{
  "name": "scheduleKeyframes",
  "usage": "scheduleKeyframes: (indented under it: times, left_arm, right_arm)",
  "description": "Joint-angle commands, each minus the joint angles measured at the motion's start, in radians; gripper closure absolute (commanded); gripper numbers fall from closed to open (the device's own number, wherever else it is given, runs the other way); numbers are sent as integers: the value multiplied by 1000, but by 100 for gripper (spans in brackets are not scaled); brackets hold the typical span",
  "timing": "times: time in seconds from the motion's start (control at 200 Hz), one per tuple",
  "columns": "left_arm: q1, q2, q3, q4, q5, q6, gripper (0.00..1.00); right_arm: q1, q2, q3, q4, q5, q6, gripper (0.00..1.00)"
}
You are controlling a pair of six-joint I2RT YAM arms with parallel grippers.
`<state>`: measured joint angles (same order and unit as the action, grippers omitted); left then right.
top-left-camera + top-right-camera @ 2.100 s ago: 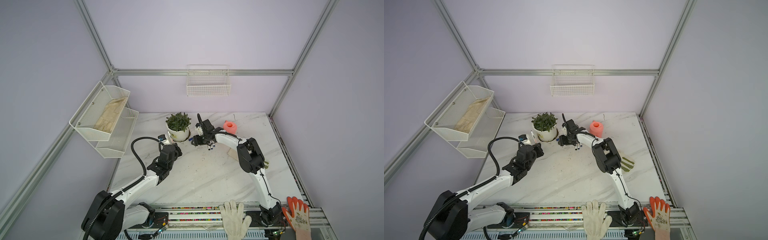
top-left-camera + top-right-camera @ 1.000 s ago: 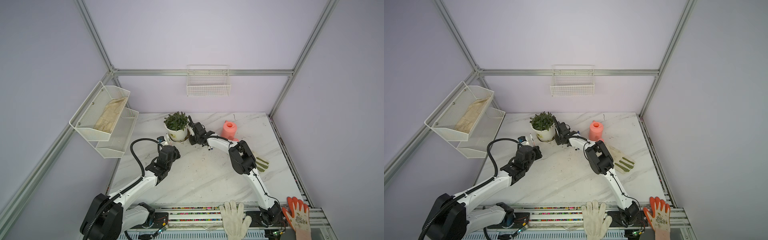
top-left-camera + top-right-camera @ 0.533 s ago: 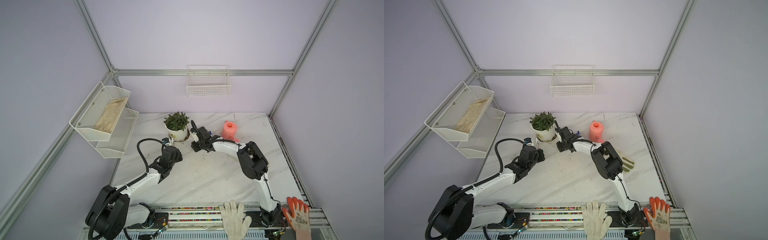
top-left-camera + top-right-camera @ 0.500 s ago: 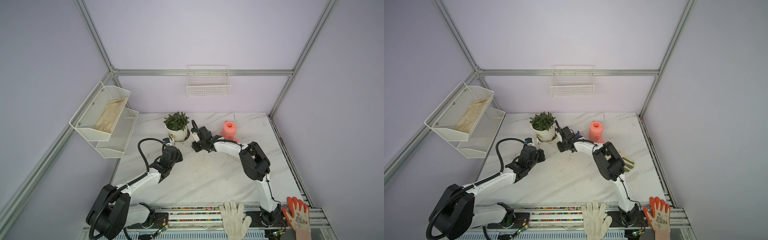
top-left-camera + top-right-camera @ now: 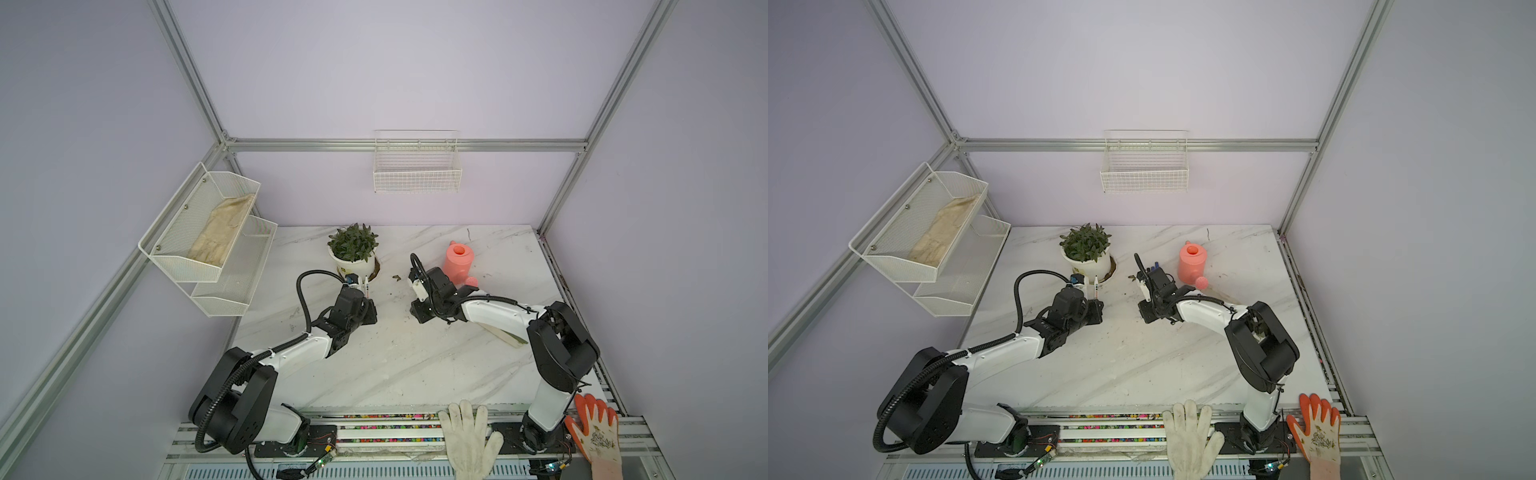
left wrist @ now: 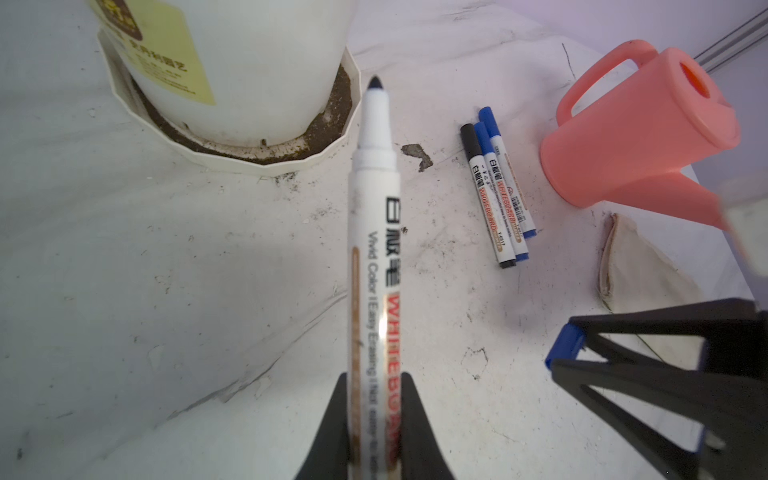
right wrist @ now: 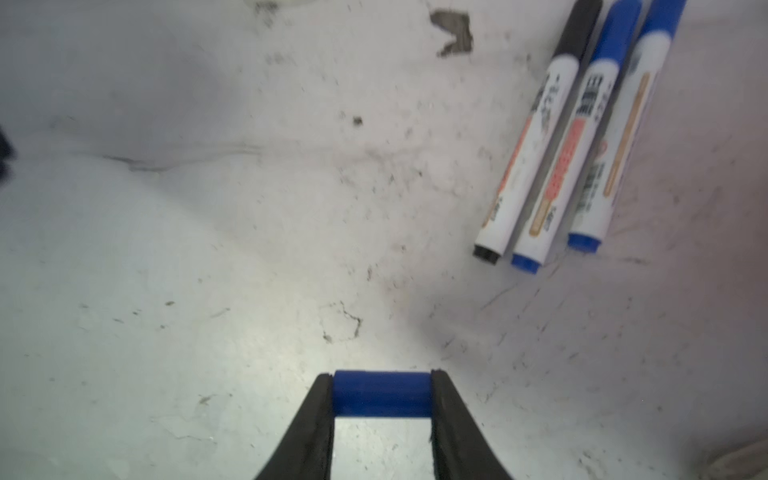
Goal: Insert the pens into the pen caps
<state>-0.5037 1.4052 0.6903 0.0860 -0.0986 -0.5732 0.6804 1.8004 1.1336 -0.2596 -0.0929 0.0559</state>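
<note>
1 uncapped pen, seemingly black-tipped, in left claw.

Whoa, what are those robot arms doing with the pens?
They're putting caps on pens. The left arm pinches an uncapped white pen in its jaws, and the right arm grips a little blue cap in its jaws. The two are apart, so this pen isn't capped yet. Three capped pens lie side by side on the table near the pink watering can.
</note>
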Motion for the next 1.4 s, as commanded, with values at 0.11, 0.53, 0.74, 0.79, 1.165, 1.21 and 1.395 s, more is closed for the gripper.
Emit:
scheduleKeyframes:
  times: [0.11, 0.53, 0.74, 0.79, 1.165, 1.21, 1.395]
  left_arm:
    - [-24, 37, 99, 46, 2, 39, 100]
    - [-31, 54, 107, 50, -6, 42, 100]
    - [-33, 68, 111, 61, 7, 45, 100]
    - [-32, 70, 112, 65, 9, 45, 100]
    - [-33, 66, 107, 69, 1, 59, 100]
    - [-32, 67, 107, 69, -2, 59, 100]
    - [-33, 69, 113, 69, -2, 61, 100]
  right_arm:
    - [-15, 14, -52, -20, 35, 54, 69]
    - [-19, -8, -75, -56, -1, 114, 39]
    - [-30, -23, -77, -123, -91, 194, 37]
    - [-39, -17, -77, -133, -107, 223, 37]
    - [-54, 90, 26, -220, -162, 238, 40]
    - [-54, 98, 38, -227, -161, 239, 40]
    - [-53, 149, 101, -239, -163, 204, 42]
